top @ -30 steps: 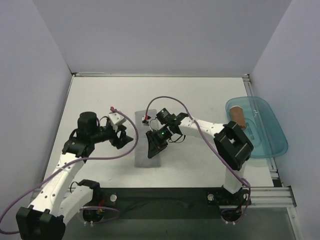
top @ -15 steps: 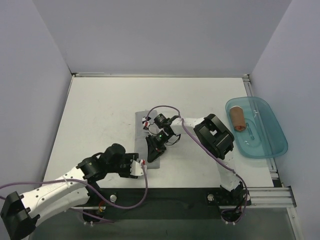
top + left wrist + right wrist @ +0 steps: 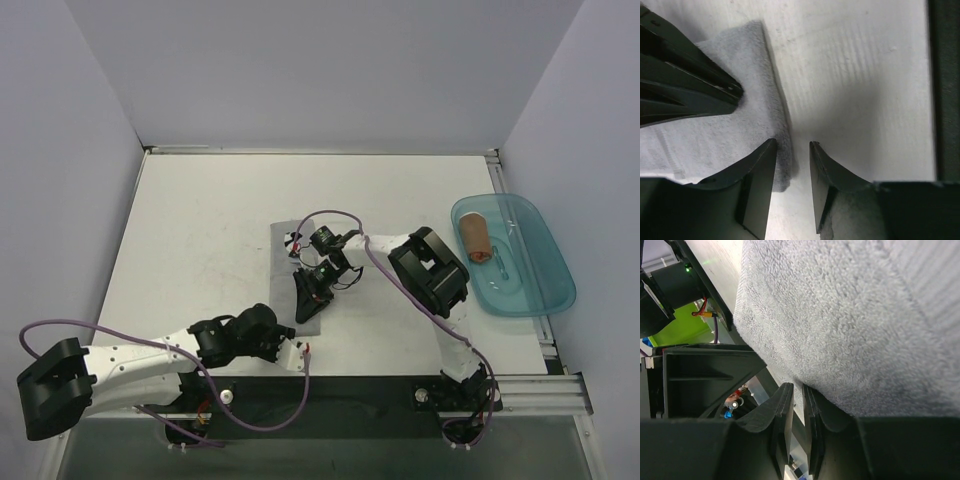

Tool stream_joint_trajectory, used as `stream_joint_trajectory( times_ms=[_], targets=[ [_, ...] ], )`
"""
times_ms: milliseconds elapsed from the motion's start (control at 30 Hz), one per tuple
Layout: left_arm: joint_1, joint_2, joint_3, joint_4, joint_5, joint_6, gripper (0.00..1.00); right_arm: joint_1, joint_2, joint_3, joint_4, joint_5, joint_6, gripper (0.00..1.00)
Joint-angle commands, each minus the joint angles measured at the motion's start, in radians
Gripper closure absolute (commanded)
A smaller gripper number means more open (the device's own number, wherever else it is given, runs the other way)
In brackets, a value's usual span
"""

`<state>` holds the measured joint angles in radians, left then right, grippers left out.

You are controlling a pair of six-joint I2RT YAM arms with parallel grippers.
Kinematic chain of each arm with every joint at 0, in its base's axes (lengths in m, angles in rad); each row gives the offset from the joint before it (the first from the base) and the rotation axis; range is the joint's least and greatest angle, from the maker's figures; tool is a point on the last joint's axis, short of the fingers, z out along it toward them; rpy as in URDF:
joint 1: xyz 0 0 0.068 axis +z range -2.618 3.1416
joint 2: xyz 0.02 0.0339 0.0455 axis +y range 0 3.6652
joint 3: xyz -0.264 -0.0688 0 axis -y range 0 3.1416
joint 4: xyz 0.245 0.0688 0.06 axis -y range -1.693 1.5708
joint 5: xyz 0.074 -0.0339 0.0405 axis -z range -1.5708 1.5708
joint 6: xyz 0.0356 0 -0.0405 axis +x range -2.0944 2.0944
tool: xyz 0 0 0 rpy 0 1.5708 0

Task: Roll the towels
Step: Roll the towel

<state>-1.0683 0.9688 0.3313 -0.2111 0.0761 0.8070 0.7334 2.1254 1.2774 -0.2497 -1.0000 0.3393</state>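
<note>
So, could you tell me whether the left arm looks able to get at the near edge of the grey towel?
Probably yes: its fingers straddle that edge of the towel, one over cloth, one over the table. The right arm's fingers rest farther along the towel, not in between.

the right edge of a light grey terry towel (image 3: pixel 715 140) lies between the parted jaws of the left gripper (image 3: pixel 791 146) at lower centre.

There is a light grey towel (image 3: pixel 284 280), a rust-brown towel (image 3: pixel 473 238) and a translucent teal tray (image 3: pixel 545 285).
</note>
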Motion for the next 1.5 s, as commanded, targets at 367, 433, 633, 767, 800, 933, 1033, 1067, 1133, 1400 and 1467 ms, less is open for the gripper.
stream_joint_trajectory(
  times_ms=[367,433,633,767,800,933,1033,1067,1133,1400,1467],
  targets=[
    [-0.024,0.048,-0.012,0.035,0.005,0.001,0.87,0.001,-0.038,0.117,-0.170,0.049,-0.134,0.84],
    [-0.024,0.047,0.008,-0.006,0.031,-0.018,0.95,0.000,-0.059,0.143,-0.195,0.066,-0.160,0.84],
    [-0.024,0.012,0.090,-0.152,0.128,-0.066,1.00,-0.014,-0.047,0.255,-0.207,0.139,-0.171,0.83],
    [-0.024,0.001,0.155,-0.223,0.197,-0.110,1.00,-0.038,0.008,0.303,-0.203,0.201,-0.177,0.83],
    [-0.024,0.001,0.181,-0.237,0.209,-0.135,1.00,-0.040,0.036,0.307,-0.201,0.208,-0.177,0.83],
    [-0.010,0.004,0.244,-0.296,0.277,-0.195,1.00,-0.035,0.082,0.295,-0.200,0.209,-0.177,0.84],
    [0.040,0.014,0.287,-0.315,0.326,-0.223,1.00,-0.028,0.094,0.263,-0.192,0.199,-0.178,0.85],
    [0.054,0.021,0.296,-0.315,0.346,-0.229,1.00,-0.028,0.096,0.252,-0.191,0.199,-0.178,0.86],
    [0.123,0.040,0.324,-0.326,0.375,-0.244,1.00,-0.025,0.097,0.240,-0.188,0.196,-0.180,0.86],
    [0.379,0.165,0.417,-0.303,0.484,-0.265,1.00,-0.015,0.088,0.226,-0.187,0.193,-0.186,0.86],
    [0.431,0.211,0.436,-0.266,0.487,-0.276,1.00,-0.014,0.090,0.227,-0.187,0.192,-0.189,0.86]
  ],
)
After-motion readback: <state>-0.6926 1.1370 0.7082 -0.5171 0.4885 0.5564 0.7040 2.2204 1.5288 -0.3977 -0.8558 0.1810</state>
